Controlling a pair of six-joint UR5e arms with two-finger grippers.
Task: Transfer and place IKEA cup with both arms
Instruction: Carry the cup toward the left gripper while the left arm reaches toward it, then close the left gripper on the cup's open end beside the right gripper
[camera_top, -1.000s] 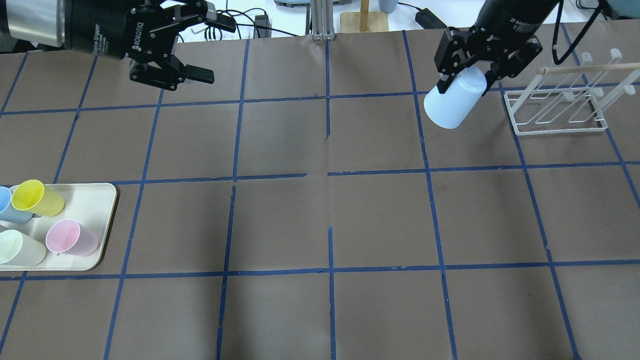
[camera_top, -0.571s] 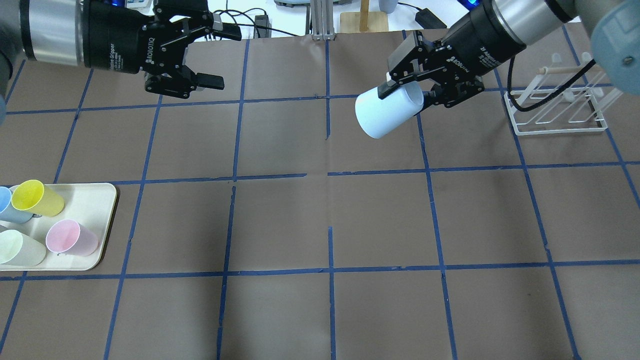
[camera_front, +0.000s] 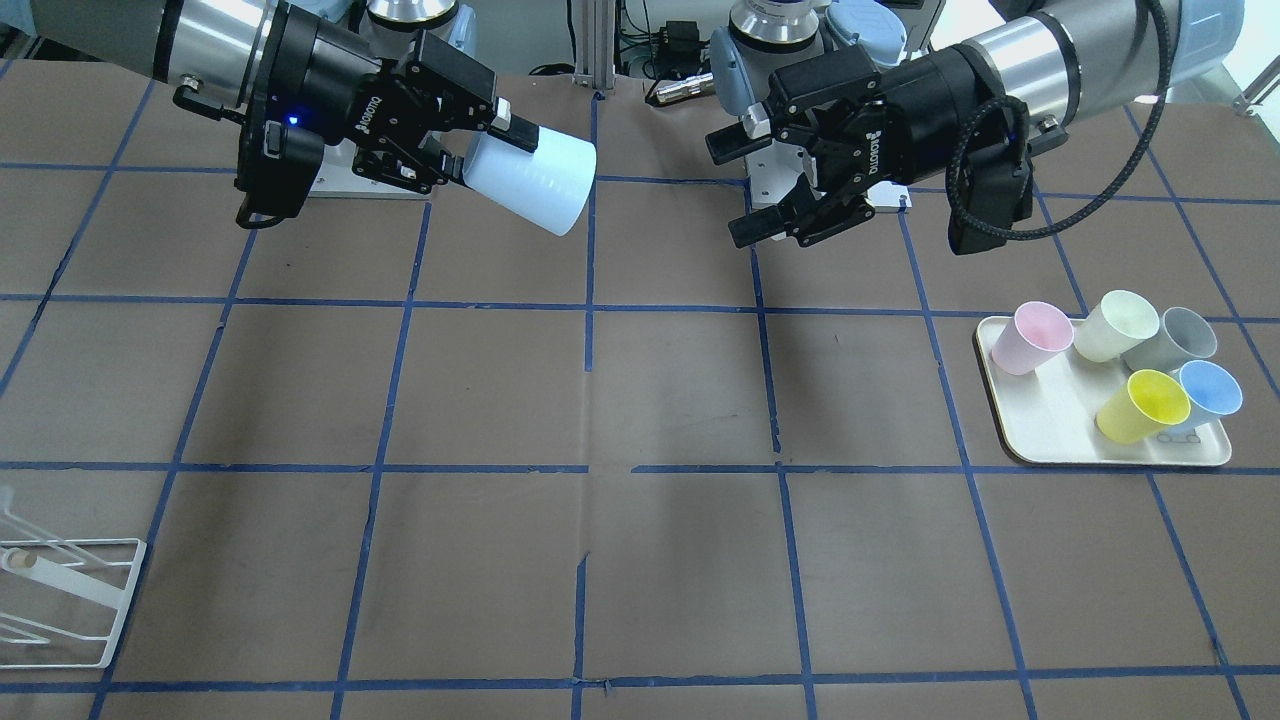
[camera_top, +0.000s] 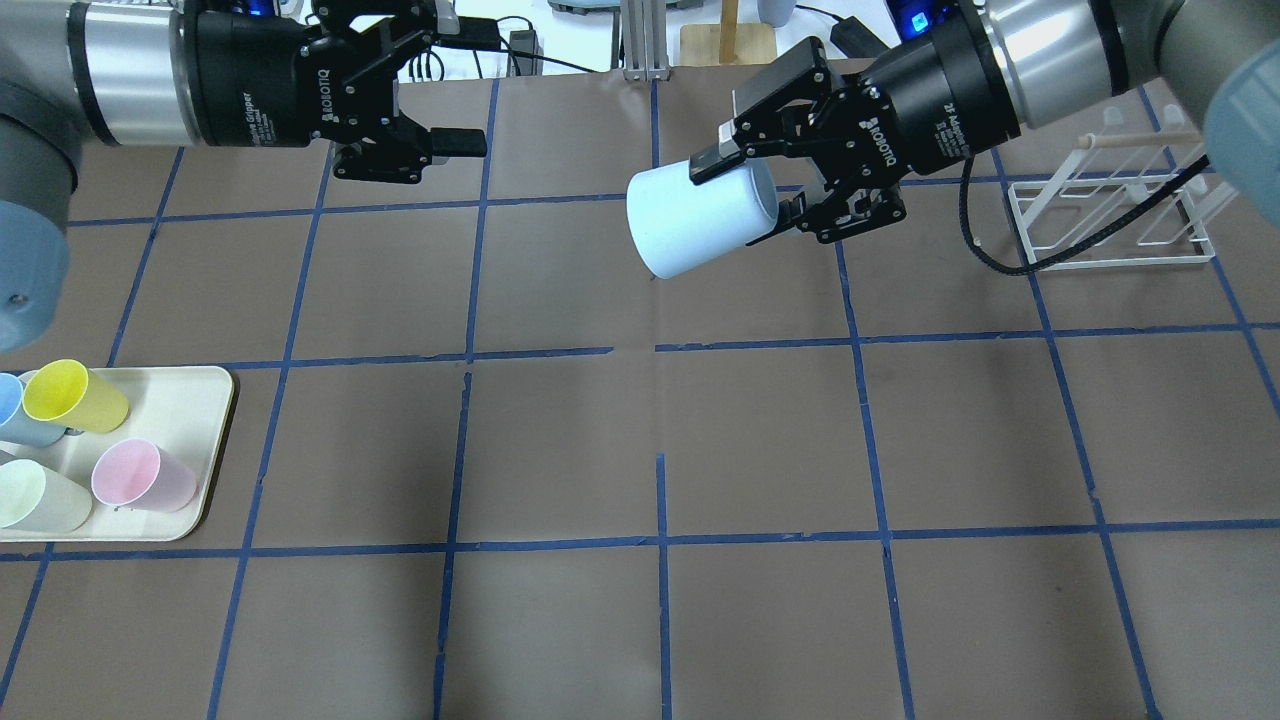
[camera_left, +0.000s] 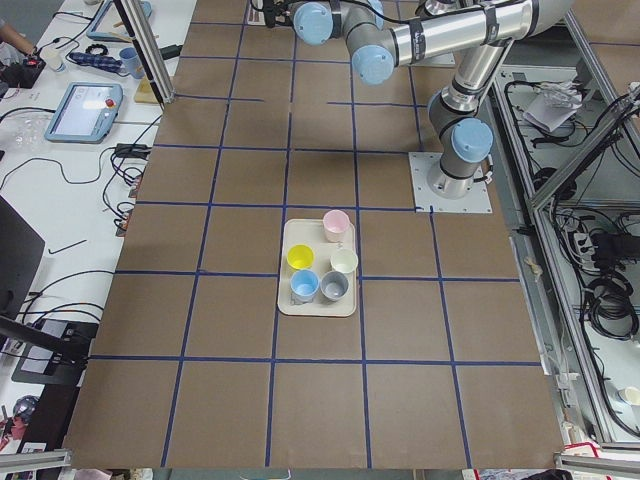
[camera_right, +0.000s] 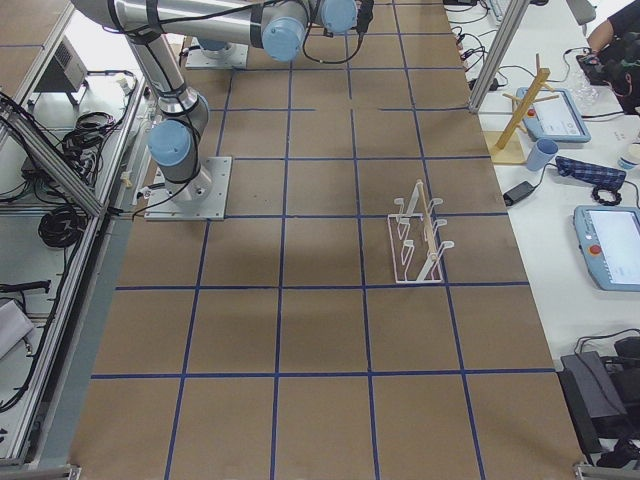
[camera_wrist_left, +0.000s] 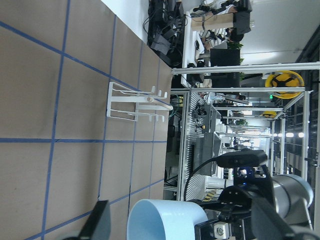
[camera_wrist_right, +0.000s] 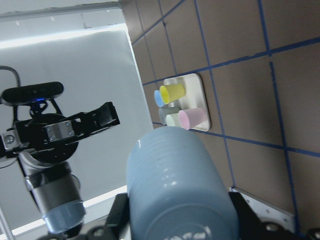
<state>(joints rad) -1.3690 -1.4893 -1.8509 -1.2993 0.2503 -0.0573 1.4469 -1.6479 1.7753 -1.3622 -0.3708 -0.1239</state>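
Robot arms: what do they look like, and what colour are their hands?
The left arm and right arm are shiny silver tubes with light-blue round caps. The left hand and right hand are black, with two fingers and white ROBOTIQ lettering. A black cable loops beside the left wrist.

Seen from overhead, the left arm (camera_top: 130, 75) reaches in level from 9 o'clock. Its gripper (camera_top: 465, 88) points toward 3 o'clock, with both fingers spread wide and nothing between them. Opposite, the right arm (camera_top: 1060, 45) comes in from 2 o'clock, its wrist angled toward 8 o'clock. Its gripper (camera_top: 750, 190) is clamped across the base end of the cup (camera_top: 680, 220), held on its side clear above the table (camera_top: 560, 440). The two grippers face each other, well apart.
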